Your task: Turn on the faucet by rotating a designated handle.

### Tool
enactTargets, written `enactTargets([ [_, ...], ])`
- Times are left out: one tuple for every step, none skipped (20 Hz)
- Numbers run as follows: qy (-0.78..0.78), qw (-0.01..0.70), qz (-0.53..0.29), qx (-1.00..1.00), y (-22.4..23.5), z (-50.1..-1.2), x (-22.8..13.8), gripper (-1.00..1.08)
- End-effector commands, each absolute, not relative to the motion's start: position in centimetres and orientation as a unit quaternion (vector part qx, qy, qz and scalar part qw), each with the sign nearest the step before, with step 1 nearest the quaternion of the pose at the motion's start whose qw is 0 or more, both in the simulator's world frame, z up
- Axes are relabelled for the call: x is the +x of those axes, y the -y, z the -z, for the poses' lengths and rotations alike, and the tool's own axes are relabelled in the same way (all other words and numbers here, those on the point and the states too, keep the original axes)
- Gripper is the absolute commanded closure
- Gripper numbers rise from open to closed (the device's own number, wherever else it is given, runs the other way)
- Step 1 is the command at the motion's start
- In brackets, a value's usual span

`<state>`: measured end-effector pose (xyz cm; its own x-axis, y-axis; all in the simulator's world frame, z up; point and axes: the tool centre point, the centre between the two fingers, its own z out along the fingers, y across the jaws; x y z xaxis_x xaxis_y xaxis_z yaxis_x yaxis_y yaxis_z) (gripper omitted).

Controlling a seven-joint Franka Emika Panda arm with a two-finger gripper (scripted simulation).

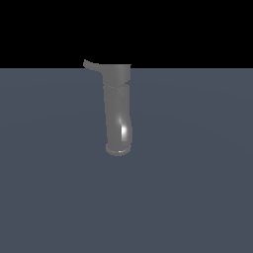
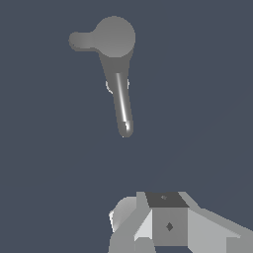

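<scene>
The small, thin, curved grey lever handle (image 1: pixel 90 64) juts toward the upper left of the exterior view from the wider cap of the glossy grey metallic tube-shaped faucet (image 1: pixel 117 111), which stands near the frame's centre on the flat slate-blue worktop (image 1: pixel 197 188). In the wrist view the handle (image 2: pixel 79 40) shows as a short stub beside the round cap, upper left of centre, with the faucet (image 2: pixel 118 74) tapering downward.

We judge the approach has hardly begun. To do it well, we should bring the fingers down beside the lever's tip, not the thick body, and push along an arc around the cap.

The white robot gripper (image 2: pixel 148 232) sits at the wrist frame's bottom edge, well apart from the faucet, touching nothing; how far its fingers are spread we cannot tell.
</scene>
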<state>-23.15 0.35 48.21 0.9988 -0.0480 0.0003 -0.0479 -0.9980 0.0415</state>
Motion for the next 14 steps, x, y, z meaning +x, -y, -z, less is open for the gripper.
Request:
enactTargets([
  [0.039,0.016,0.001,0.999,-0.5,-48.1,-22.5,1.08],
  [0.046,0.014,0.001,0.999,-0.6,-48.0,-22.1,1.08],
  [0.053,0.012,0.001,0.999,-0.7,-47.9,-21.8,1.08],
  [0.061,0.01,0.001,0.998,-0.8,-47.8,-21.4,1.08],
  [0.07,0.008,0.001,0.998,-0.9,-47.7,-21.0,1.08],
  [0.079,0.005,0.002,0.997,-1.0,-47.6,-20.5,1.08],
  [0.089,0.003,0.002,0.996,-1.1,-47.5,-20.1,1.08],
  [0.1,0.0,0.003,0.995,-1.2,-47.3,-19.6,1.08],
  [0.111,-0.002,0.003,0.994,-1.4,-47.2,-19.1,1.08],
  [0.123,-0.005,0.004,0.992,-1.5,-47.0,-18.5,1.08],
  [0.134,-0.007,0.005,0.991,-1.6,-46.8,-18.0,1.08],
  [0.146,-0.009,0.005,0.989,-1.8,-46.6,-17.5,1.08],
  [0.157,-0.011,0.006,0.988,-1.9,-46.4,-17.0,1.08],
  [0.169,-0.013,0.007,0.986,-2.1,-46.2,-16.5,1.08],
])
